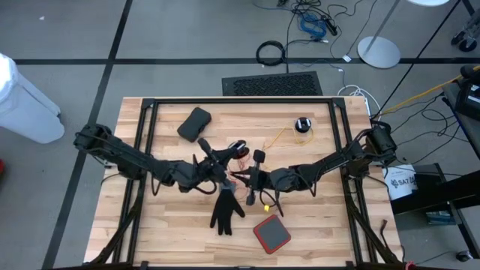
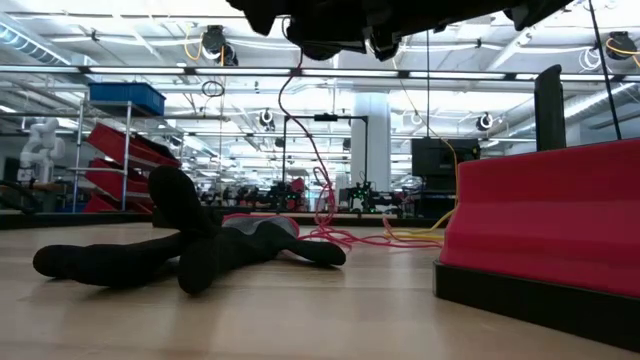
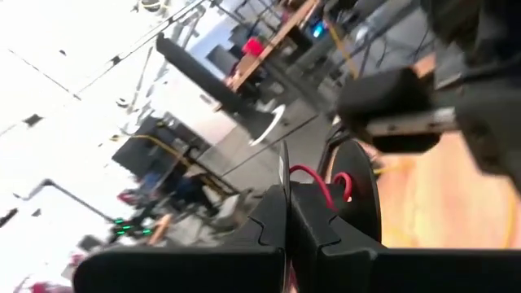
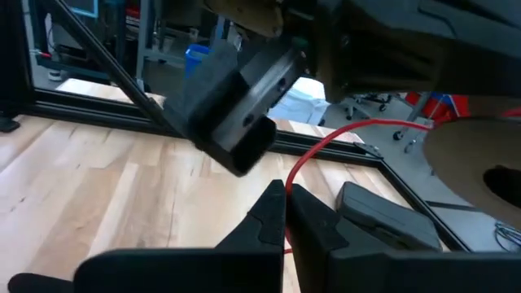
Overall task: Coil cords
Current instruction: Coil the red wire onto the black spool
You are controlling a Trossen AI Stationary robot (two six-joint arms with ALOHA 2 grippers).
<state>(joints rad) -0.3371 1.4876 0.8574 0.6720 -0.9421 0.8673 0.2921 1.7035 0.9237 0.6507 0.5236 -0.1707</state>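
Red box [image 2: 545,235] nearest; both claws, left claw [image 3: 286,213] and right claw [image 4: 285,213], pinched shut on red cord [image 4: 326,146] at table centre; risks snagging glove [image 1: 225,210] at 6 o'clock.

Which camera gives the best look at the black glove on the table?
The low view: the black glove lies limp on the wood in front of the camera, fingers spread, fully visible. The high view shows it small from above, below the two grippers. The right wrist view shows only a fingertip, the left wrist view none of it.
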